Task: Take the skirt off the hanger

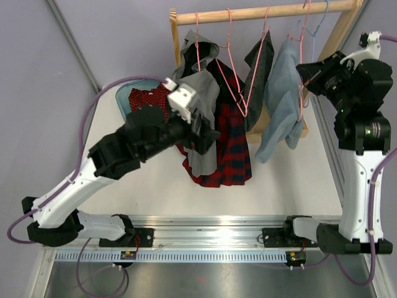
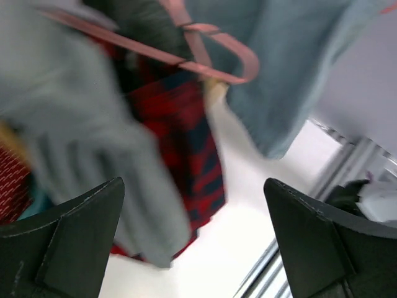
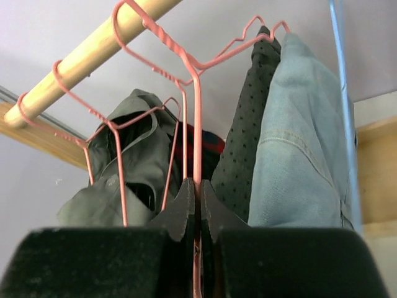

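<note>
While skirt (image 1: 232, 149) hangs on hanger (image 2: 186, 62) from wooden rail (image 1: 267, 12), right of dark dotted garment (image 1: 260, 68), task barely begun: nothing off yet. Left gripper (image 2: 193, 183) spread wide, facing grey and red checked garments, still left of skirt, gripping nothing. Right gripper (image 3: 197, 186) pressed together on pink wire (image 3: 197, 124) below rail; cannot tell whether wire belongs to skirt's hanger. Remaining, likely for left gripper: seize cloth, draw it free of hanger

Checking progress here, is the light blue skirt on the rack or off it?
On. The skirt hangs under the wooden rail, beside a dark dotted garment.
</note>
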`<state>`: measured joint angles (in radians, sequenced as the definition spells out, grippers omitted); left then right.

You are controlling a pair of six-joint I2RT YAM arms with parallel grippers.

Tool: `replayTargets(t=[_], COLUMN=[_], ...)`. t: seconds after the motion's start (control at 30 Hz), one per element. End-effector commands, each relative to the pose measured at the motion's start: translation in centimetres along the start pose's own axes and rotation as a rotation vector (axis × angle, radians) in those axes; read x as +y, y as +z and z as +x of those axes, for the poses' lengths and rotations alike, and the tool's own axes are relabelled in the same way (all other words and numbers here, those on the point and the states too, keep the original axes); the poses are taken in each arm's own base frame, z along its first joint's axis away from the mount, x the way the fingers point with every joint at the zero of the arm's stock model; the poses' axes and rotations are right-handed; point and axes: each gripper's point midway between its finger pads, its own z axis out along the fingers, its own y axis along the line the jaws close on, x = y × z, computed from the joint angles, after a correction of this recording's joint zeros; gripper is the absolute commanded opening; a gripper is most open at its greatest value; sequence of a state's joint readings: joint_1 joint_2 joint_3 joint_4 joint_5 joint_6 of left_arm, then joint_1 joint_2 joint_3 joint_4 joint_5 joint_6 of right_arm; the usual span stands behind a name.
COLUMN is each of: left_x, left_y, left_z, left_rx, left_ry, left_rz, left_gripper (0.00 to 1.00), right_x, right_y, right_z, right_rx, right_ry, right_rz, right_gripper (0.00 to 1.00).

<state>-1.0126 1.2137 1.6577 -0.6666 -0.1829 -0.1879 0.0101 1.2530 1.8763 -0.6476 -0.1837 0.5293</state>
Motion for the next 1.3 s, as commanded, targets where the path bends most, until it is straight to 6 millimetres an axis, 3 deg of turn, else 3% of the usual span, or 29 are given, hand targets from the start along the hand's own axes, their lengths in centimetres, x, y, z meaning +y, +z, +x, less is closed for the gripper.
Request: replayTargets(t=[0.0,0.17,0.2,0.33,0.47,0.9,0.97,1.0,1.2,1.23,1.27], left_x=[-7.7,-13.6,-14.7,-18.3,-20.0,-22.3,-22.9,-23.2,-25.4,-25.6,-25.6], left_y=[2.2,5.7,6.9,8.0,8.6,8.8,8.8,8.8,8.6,8.8,9.0], left_z=[-1.4,0.1,1.4,2.1,2.5,3.4,4.2,4.0,4.2,4.4,4.5], left_rx=[-0.073,-0.067,-0.043,-0.045,-0.034,-0.043,-0.033,-0.05,-0.084,-0.078,-0.071], left_ry=[0.083,0.111,0.124,0.124,0.116,0.069,0.07,0.065,0.046,0.046,0.043], left_rz=[0.193,0.234,0.241,0.308,0.367,0.464,0.499,0.519,0.639,0.645,0.642], left_gripper=[0.99,0.99,0.99,0.99,0.99,0.99,0.91,0.8,0.45,0.24,0.15], right_x=[3.4,4.3,4.5,4.9,5.1,5.7,5.8,6.0,6.4,6.5,6.5], right_y=[-4.3,-7.3,-8.3,-10.6,-12.2,-13.3,-13.4,-13.5,-14.1,-14.1,-14.0], right_z=[-2.8,-2.3,-2.1,-2.0,-1.8,-1.6,-1.6,-1.7,-1.9,-1.9,-1.9], right_rx=[-0.125,-0.119,-0.117,-0.123,-0.132,-0.126,-0.128,-0.13,-0.138,-0.137,-0.136], right_ry=[-0.006,0.003,0.003,-0.008,-0.01,0.01,0.015,0.017,0.029,0.029,0.029], right_rz=[-0.115,-0.141,-0.143,-0.151,-0.154,-0.179,-0.183,-0.188,-0.204,-0.205,-0.206], right_gripper=[0.0,0.0,0.0,0.0,0.0,0.0,0.0,0.0,0.0,0.0,0.0])
